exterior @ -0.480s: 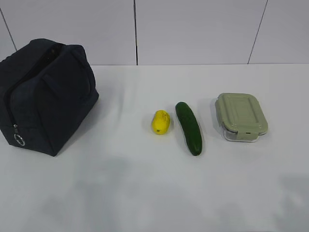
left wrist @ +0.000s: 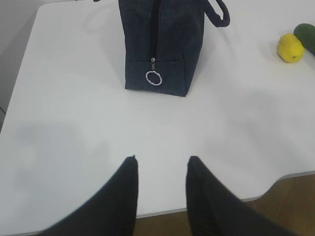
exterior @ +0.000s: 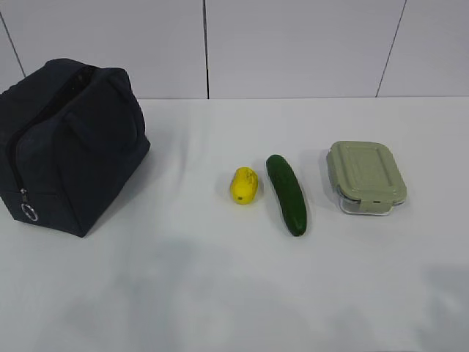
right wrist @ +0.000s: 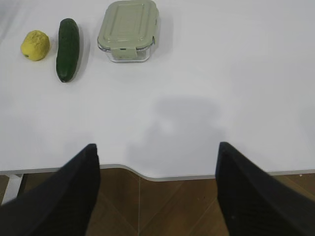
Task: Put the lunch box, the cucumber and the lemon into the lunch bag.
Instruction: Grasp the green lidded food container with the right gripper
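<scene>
Left hand (left wrist: 160, 164) is part open and empty above the near surface (left wrist: 74, 123) edge, facing the lunch bag (left wrist: 157, 44) at the left edge. Right hand (right wrist: 157, 150) is wide open, empty. Lemon (exterior: 244, 185), cucumber (exterior: 286, 193), lunch box (exterior: 366, 177) lie mid-surface w/ gaps, prob. for easy grasp.

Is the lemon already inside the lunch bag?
No, the lemon lies on the table beside the cucumber, apart from the lunch bag.

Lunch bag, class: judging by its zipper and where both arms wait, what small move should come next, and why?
Probably the left gripper should move forward to the ring pull. The lunch bag looks zipped shut, its pull low on the near end, while the lemon, cucumber and lunch box lie untouched outside. Both sets of jaws stand open and empty.
</scene>
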Controlling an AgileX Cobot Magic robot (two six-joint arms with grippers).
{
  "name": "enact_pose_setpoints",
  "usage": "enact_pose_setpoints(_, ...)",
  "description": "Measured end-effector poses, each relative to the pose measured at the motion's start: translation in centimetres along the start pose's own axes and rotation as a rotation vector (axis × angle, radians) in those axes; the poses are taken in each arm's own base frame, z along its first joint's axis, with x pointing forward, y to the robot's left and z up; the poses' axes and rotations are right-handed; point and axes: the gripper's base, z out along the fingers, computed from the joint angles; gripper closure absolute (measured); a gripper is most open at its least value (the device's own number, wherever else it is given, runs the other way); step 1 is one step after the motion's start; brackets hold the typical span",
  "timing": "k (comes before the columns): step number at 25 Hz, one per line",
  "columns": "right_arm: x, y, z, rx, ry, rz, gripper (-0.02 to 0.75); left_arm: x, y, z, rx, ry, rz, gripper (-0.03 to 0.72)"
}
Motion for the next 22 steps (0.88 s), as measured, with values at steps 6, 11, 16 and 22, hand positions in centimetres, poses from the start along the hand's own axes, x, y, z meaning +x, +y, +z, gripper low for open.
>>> enact_pose_setpoints(6,0.0,0.0,0.0,0.0,0.0,0.0,0.19,0.0,0.0,0.0,0.0,0.0,0.0,0.453)
enact_pose_setpoints(11,0.0,0.0,0.0,0.0,0.0,0.0,0.191,-0.01,-0.02,0.02,-0.019,-0.001,-0.011,0.453)
enact_pose_setpoints(16,0.0,0.0,0.0,0.0,0.0,0.0,0.191,-0.01,-0.02,0.02,-0.022,-0.001,-0.012,0.453)
enact_pose_setpoints(22,0.0,0.0,0.0,0.0,0.0,0.0,0.19,-0.01,-0.02,0.02,-0.022,-0.001,-0.012,0.453)
